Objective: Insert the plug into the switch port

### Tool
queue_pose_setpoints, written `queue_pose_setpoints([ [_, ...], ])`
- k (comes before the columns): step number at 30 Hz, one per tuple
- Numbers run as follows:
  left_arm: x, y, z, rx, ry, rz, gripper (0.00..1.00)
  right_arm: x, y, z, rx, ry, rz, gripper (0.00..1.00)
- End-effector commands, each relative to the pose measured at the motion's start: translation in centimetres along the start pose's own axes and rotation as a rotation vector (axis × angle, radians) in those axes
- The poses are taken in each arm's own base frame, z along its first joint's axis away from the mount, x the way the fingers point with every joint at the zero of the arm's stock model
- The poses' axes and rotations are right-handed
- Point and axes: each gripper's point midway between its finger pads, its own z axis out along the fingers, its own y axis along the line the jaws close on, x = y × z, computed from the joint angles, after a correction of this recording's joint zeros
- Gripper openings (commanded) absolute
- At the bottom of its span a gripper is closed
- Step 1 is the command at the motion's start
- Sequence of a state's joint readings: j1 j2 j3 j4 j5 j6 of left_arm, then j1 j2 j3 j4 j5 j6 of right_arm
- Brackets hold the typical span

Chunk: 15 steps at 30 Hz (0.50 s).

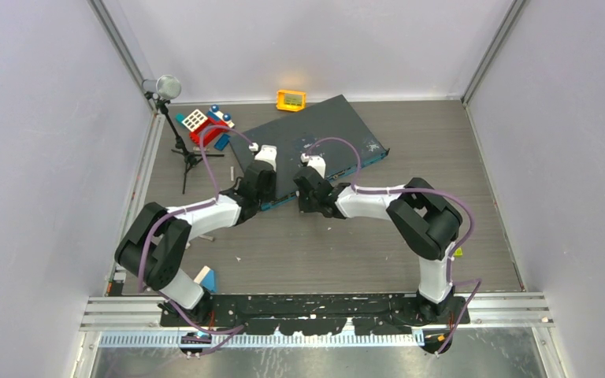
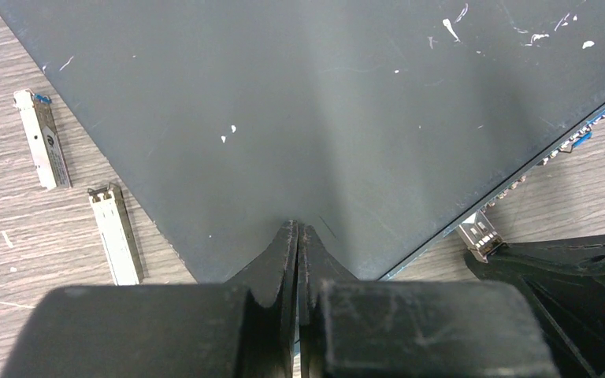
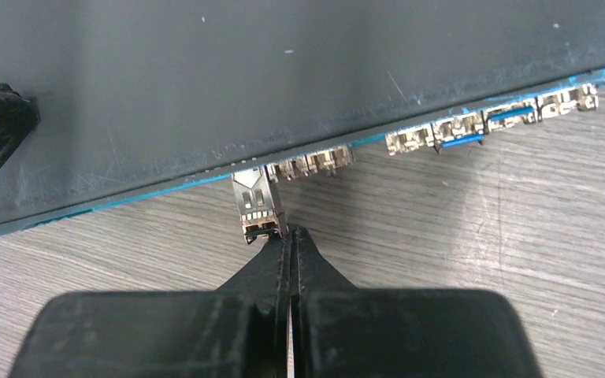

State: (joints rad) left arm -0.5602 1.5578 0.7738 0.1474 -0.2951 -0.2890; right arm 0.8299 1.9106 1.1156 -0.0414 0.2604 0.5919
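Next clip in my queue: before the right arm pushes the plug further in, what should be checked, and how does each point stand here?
1. Plug aligned with the switch port: ok, its front end sits in the port.
2. Plug fully seated: not ok, most of its body sticks out.
3. Right gripper shut behind the plug: ok.
4. Tips centred on the plug's rear: not ok, they meet one rear corner.
5. Left gripper bracing the switch: cannot tell; it is shut over the top, contact unclear.
6. Spare modules out of the way: ok, on the table beside the switch.
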Motion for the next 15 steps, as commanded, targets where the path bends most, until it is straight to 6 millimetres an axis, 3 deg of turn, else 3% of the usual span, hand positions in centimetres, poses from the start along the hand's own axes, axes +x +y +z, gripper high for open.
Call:
queue_pose_setpoints([
  [1, -0.2, 0.2, 0.5, -0.010, 0.012, -0.011, 0.00, -1.5, 0.2, 0.8, 0.016, -0.036, -0.004, 0.00],
  [15, -0.2, 0.0, 0.5, 0.000, 0.016, -0.011, 0.00, -1.9, 0.3, 2.0, 0.021, -0.054, 0.024, 0.01],
])
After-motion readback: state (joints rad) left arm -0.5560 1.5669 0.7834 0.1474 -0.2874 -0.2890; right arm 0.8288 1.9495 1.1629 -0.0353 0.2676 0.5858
